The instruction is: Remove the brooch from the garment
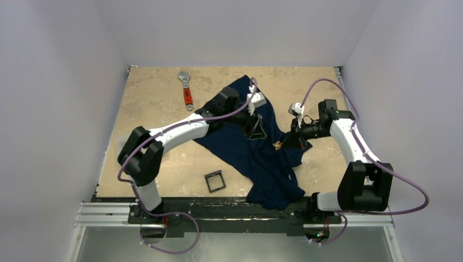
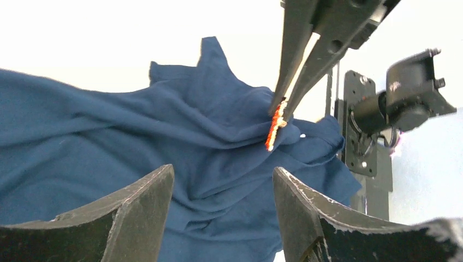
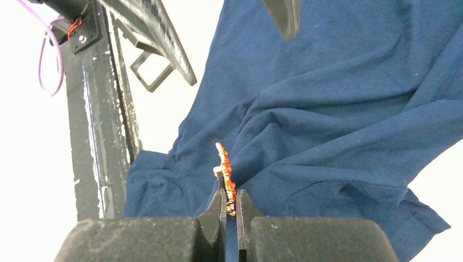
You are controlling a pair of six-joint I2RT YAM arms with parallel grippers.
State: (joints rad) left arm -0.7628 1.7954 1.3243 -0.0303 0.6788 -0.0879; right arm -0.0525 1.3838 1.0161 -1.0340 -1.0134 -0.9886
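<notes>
The dark navy garment [image 1: 262,155] lies crumpled at the table's middle. It also fills the left wrist view [image 2: 136,147] and the right wrist view [image 3: 338,109]. The tiny orange-gold brooch [image 1: 277,144] is held in the air above the garment, near its right edge. My right gripper [image 3: 230,204] is shut on the brooch [image 3: 225,169], which stands edge-on above the cloth. The left wrist view shows the right gripper's fingers [image 2: 306,54] pinching the brooch [image 2: 274,126] from above. My left gripper [image 2: 221,183] is open and empty, over the cloth just left of the brooch [image 1: 255,130].
A wrench with an orange-red handle [image 1: 187,90] lies at the back left. A small black square frame [image 1: 214,181] lies on the tan table [image 1: 147,109] in front of the garment and also shows in the right wrist view [image 3: 150,71]. White walls enclose the table.
</notes>
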